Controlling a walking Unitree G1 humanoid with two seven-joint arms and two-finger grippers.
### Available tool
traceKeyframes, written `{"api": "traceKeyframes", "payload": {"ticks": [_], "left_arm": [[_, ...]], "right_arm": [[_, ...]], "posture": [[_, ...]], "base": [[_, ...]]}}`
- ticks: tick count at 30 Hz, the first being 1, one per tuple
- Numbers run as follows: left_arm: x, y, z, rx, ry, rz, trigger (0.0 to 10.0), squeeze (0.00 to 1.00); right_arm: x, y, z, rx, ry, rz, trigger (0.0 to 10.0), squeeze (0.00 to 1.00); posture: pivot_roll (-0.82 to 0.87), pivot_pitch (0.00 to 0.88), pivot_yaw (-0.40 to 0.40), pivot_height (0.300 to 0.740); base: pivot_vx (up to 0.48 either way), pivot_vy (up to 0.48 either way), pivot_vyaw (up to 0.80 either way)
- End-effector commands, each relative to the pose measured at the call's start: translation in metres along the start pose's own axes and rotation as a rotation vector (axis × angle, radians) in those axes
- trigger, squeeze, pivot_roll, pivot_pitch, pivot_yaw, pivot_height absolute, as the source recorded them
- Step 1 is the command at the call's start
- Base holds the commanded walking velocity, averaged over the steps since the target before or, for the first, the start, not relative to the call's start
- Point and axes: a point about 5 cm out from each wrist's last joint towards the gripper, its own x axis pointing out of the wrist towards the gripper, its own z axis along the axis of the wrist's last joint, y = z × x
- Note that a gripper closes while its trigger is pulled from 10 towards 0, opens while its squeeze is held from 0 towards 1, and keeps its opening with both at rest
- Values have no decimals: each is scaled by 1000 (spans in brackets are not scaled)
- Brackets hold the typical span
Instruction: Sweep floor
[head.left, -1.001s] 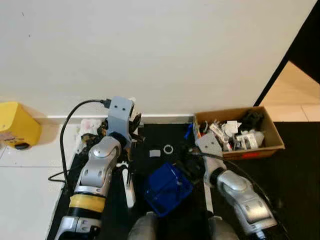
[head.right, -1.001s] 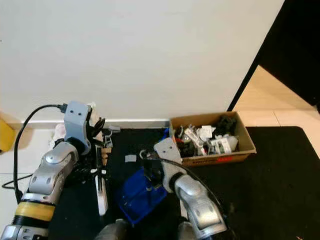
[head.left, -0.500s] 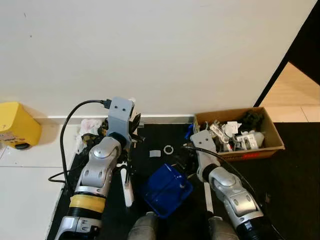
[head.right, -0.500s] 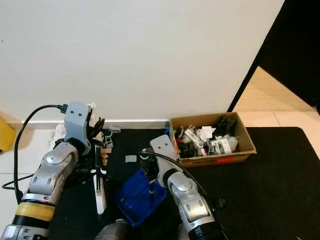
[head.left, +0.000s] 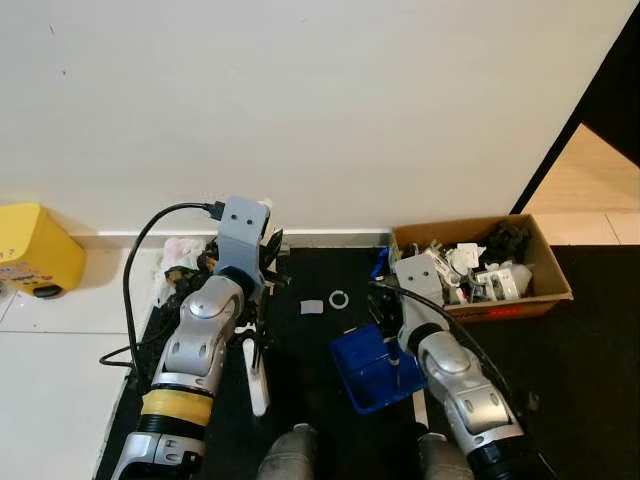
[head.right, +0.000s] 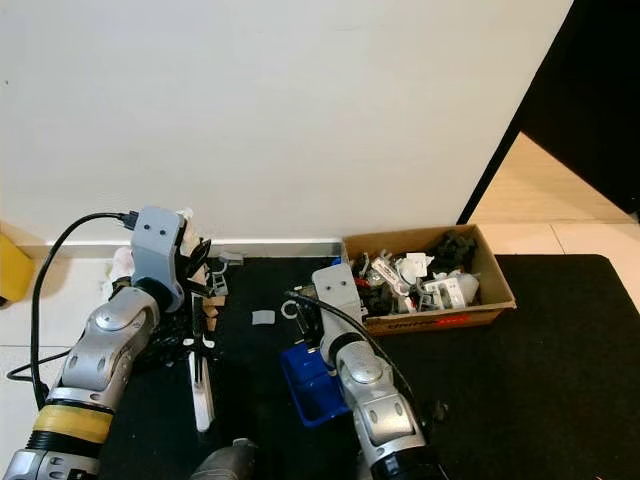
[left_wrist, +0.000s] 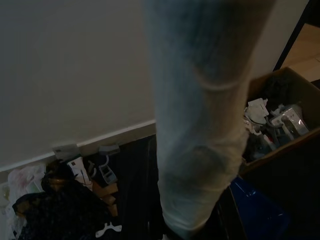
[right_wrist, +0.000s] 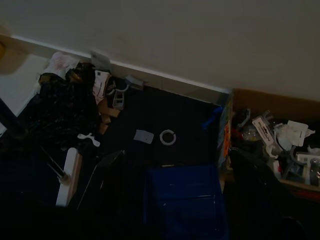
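Our fingers are hard to read: on the left gripper (head.left: 268, 252) the black tips poke out beside the grey wrist housing near the white baseboard (head.left: 330, 236), and we cannot tell whether they are spread or pressed together; the right gripper (head.left: 385, 345) is hidden under our forearm at the blue plastic dustpan (head.left: 375, 366), so we cannot tell its state either. The dustpan lies on the black floor mat (head.left: 320, 340), just in front of our right wrist and beside the open cardboard box full of mixed trash (head.left: 480, 268). Below our left forearm a white broom head stands on the mat. Ahead of the dustpan, two small bits of litter sit apart on the mat: a small grey square scrap (head.left: 311, 307) and a small white plastic ring (head.left: 338, 298). To the left, against the wall, we see a heap of dark and pale rubbish (head.left: 185, 262). A yellow plastic bin (head.left: 32, 250) stands on the white tiled floor (head.left: 50, 370) further left.
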Motion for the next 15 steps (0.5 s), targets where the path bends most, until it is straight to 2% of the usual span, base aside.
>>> {"api": "traceKeyframes", "payload": {"ticks": [1, 6, 7, 11, 12, 15], "left_arm": [[1, 0, 3, 26, -18, 1, 10000, 0], [2, 0, 3, 28, -18, -1, 10000, 0], [2, 0, 3, 30, -18, -2, 10000, 0], [2, 1, 3, 32, -18, -1, 10000, 0], [2, 1, 3, 33, -18, -1, 10000, 0], [2, 0, 3, 34, -17, -2, 10000, 0]], "right_arm": [[-4, -14, -10, -28, 32, -83, 0, 0], [-5, -17, -1, -19, -32, -3, 0, 0], [-6, -21, 6, -16, -72, 53, 0, 0], [-9, -35, 16, -38, -119, 82, 0, 0], [-9, -39, 18, -32, -123, 93, 10000, 0], [-10, -51, 17, -13, -121, 100, 10000, 0]], "posture": [[109, 148, 37, 740], [110, 148, 41, 740], [111, 148, 43, 740], [111, 150, 46, 740], [110, 151, 48, 740], [113, 152, 48, 740]], "base": [[0, 0, 0], [0, 0, 0], [0, 0, 0], [0, 0, 0], [0, 0, 0], [0, 0, 0]]}}
